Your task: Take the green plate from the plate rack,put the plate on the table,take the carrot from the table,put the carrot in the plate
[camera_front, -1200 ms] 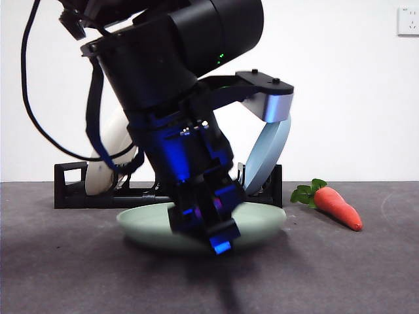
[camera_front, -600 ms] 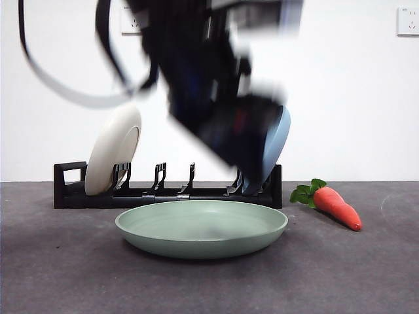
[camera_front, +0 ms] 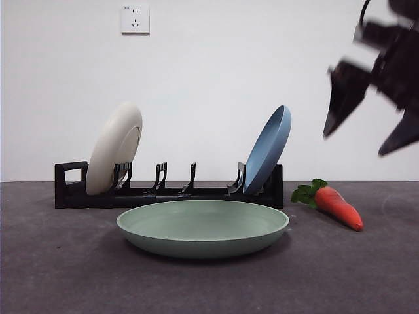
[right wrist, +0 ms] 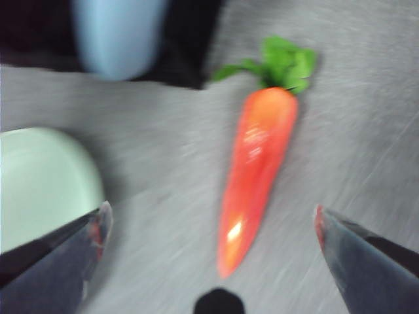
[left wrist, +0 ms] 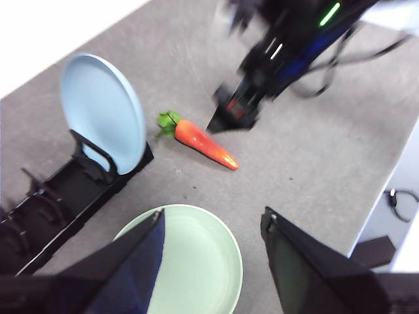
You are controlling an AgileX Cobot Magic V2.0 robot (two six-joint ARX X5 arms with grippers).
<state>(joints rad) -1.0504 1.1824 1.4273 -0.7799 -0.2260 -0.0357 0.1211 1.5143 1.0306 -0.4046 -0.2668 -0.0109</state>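
**A:** Where did the green plate (camera_front: 203, 227) sit, and how much room was around it?

**B:** It lay flat on the table (camera_front: 59, 275), rim up, just in front of the plate rack (camera_front: 167, 191) and apart from it. In the front view the table was bare ahead of the plate and to its left, with the carrot to its right. The cream plate (camera_front: 114, 157) leaned in the rack at the handle end, the blue plate (camera_front: 268, 149) at the other end, and the slots between them showed only their dividers.

**A:** And the carrot (camera_front: 336, 205)?

**B:** On the table beside the blue plate's end of the rack, near the green plate's rim but not touching it. Its long axis lay flat on the surface. The leafy thick end pointed toward the rack and the tapered tip pointed away from it, toward the front camera. Bare table lay all round it.

**A:** The grippers?

**B:** The right gripper (camera_front: 370, 104) hung in the air above the carrot, blurred, its jaws spread wide with the carrot between them in the right wrist view and nothing held. The left gripper (left wrist: 213, 226) was high over the green plate, jaws apart and empty.

**A:** Any contact?

**B:** None that showed; both sets of jaws were clear of everything.
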